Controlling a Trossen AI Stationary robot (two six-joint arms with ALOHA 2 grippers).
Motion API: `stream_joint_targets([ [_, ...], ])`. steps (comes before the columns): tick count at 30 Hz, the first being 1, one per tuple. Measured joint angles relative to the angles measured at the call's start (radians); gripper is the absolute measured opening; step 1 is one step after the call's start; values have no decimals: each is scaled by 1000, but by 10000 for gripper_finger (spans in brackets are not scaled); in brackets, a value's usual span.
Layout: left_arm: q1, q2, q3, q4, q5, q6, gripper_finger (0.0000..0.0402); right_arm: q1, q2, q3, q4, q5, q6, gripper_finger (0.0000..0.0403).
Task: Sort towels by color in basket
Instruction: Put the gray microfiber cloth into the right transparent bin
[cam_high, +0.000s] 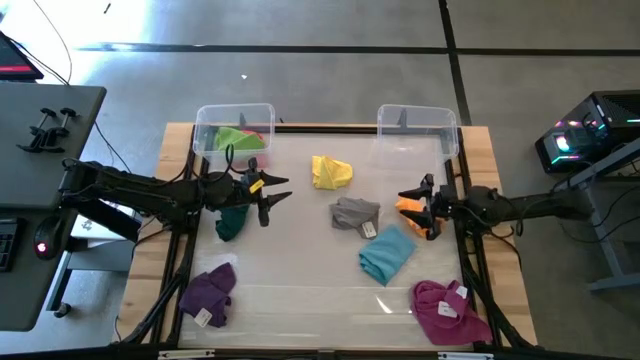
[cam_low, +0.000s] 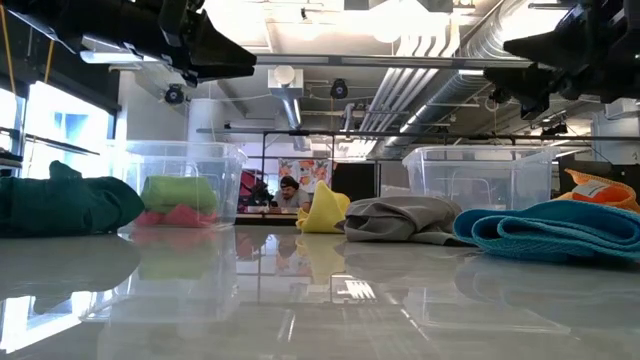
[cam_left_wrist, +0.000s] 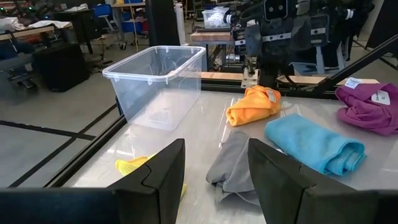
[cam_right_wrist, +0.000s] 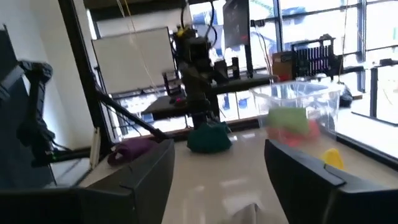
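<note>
The right gripper (cam_high: 422, 205) is wide apart, empty, above the orange towel (cam_high: 410, 208) on the surface (cam_high: 300, 260). The left gripper (cam_high: 272, 197) is apart too. Grabbing too high could miss the towel.

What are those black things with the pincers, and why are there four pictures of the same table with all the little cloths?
They are two robot arms, and each pincer is called an end effector. One picture looks straight down from above, one looks across from table height, and one camera rides on each arm's wrist.

The left end effector hangs above the table near the dark teal towel. The right end effector is open beside the orange towel. Neither holds anything.

On the table also lie a yellow towel, a grey towel, a light blue towel, a purple towel and a magenta towel. Two clear bins stand at the far edge: the left bin holds a green towel and a pink towel; the right bin looks empty.
</note>
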Motion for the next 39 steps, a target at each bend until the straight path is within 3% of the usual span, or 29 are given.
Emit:
stream_joint_targets([
  [5, 0, 0, 0, 0, 0, 0, 163, 0, 109, 91, -103, 81, -1, 248],
  [12, 0, 0, 0, 0, 0, 0, 163, 2, 253, 386, -672, 106, 143, 248],
  [15, -1, 0, 0, -4, 0, -6, 163, 2, 314, 460, -782, 113, 183, 248],
  [28, -49, 0, 0, -2, 0, -15, 163, 58, 496, 561, -860, 151, 162, 248],
  [39, -61, 0, 0, 1, 0, -26, 163, 140, 523, 635, -872, 155, 183, 248],
])
